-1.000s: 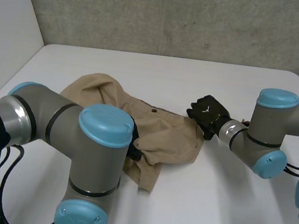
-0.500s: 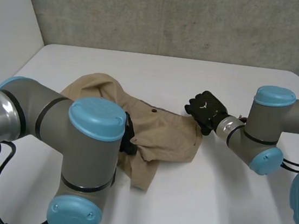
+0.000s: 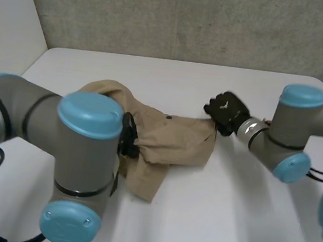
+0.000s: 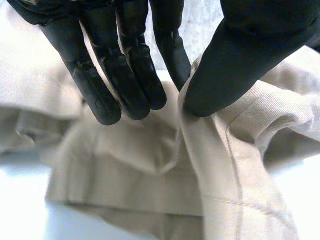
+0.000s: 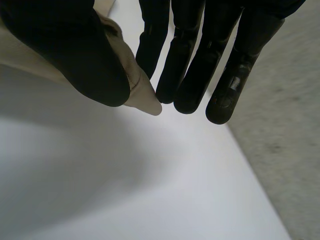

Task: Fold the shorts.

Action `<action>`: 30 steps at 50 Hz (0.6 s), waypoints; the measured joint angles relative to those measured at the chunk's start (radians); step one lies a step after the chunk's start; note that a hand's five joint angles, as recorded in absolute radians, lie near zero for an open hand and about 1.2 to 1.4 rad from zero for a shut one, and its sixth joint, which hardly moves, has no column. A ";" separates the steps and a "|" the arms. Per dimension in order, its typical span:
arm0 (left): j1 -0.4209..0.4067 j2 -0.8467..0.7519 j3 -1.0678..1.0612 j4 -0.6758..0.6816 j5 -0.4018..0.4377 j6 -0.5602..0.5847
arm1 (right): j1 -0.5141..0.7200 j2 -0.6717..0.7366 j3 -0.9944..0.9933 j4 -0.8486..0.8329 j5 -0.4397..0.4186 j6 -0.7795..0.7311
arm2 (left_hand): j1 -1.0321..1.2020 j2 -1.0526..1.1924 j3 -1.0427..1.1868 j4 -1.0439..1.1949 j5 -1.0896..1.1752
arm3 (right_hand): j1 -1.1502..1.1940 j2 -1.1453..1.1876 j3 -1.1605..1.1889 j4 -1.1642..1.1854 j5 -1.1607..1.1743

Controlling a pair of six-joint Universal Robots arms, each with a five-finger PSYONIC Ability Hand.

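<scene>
The tan shorts (image 3: 171, 140) lie bunched in the middle of the white table (image 3: 238, 219). My left hand (image 3: 127, 142) is at their near left side, half hidden behind my own left arm (image 3: 84, 147). In the left wrist view that hand (image 4: 125, 75) pinches a raised fold of the shorts (image 4: 150, 170) between thumb and fingers. My right hand (image 3: 226, 112) is at the right end of the shorts. In the right wrist view this hand (image 5: 190, 75) holds a corner of the shorts (image 5: 144, 99) between thumb and straight fingers, just above the table.
A grey concrete wall (image 3: 192, 18) rises behind the table's far edge. A white panel (image 3: 7, 31) stands at the left. My right arm (image 3: 292, 137) reaches in over the table's right side. Bare tabletop lies in front of the shorts.
Both hands have closed on the cloth. The left arm has drawn back toward the left and the shorts have been pulled out between the two hands, the right corner now lifted.
</scene>
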 measured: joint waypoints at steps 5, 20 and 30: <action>0.036 0.077 -0.004 -0.003 0.012 0.083 | -0.018 -0.160 0.053 0.050 0.008 0.073 | 0.000 0.001 0.002 0.000 0.000 | 0.000 0.000 0.000 0.000 0.000; 0.118 0.412 0.032 -0.088 0.215 0.619 | -0.081 -0.800 0.245 0.371 0.051 0.085 | 0.000 0.002 0.002 0.002 0.000 | 0.018 0.009 0.000 0.001 0.010; 0.124 0.446 0.016 -0.176 0.302 0.799 | -0.027 -0.897 0.361 0.519 0.068 -0.016 | 0.000 0.003 0.005 0.004 0.000 | 0.018 0.010 0.000 0.001 0.014</action>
